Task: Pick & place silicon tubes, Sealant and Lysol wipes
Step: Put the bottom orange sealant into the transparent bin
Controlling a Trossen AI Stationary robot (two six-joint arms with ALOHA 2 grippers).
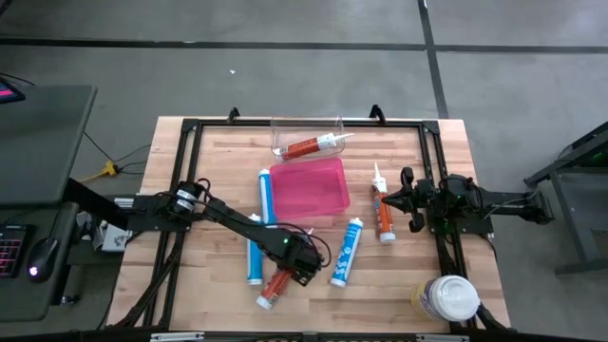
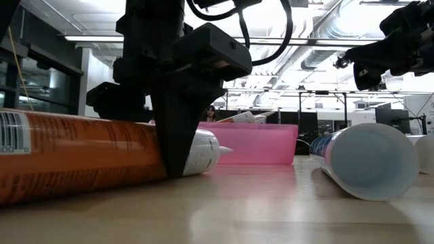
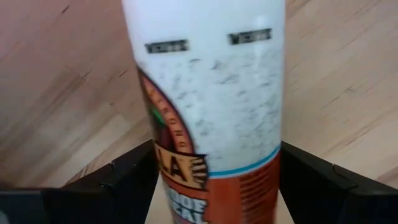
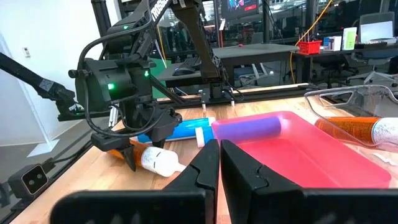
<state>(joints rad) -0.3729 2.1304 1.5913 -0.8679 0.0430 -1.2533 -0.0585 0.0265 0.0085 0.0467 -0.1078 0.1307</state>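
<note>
An orange-and-white sealant cartridge [image 1: 274, 287] lies on its side on the table near the front edge; its white nozzle end shows in the right wrist view [image 4: 159, 161]. My left gripper [image 1: 298, 262] reaches down over it and is closing on it. My right gripper [image 4: 219, 155] is shut and empty, held above the table's right side next to an orange tube [image 1: 384, 216] that lies flat. The Lysol wipes [image 1: 447, 298], a yellowish canister with a white lid, stand upright at the near right corner. My left gripper has the cartridge's body between its two fingers, one on each long side [image 3: 273, 168], at the white part toward the nozzle end. The fingers [image 2: 179, 146] point down from above and lie across the cartridge. The cartridge lies level on the table.
A pink bin [image 1: 310, 186] stands mid-table, and a blue tube [image 1: 266, 194] lies along its left side. A clear container [image 1: 285, 141] with an orange tube in it stands behind the bin. Two more blue tubes [image 1: 254, 258] [image 1: 347, 252] lie near the cartridge. A black frame [image 1: 185, 142] borders the table.
</note>
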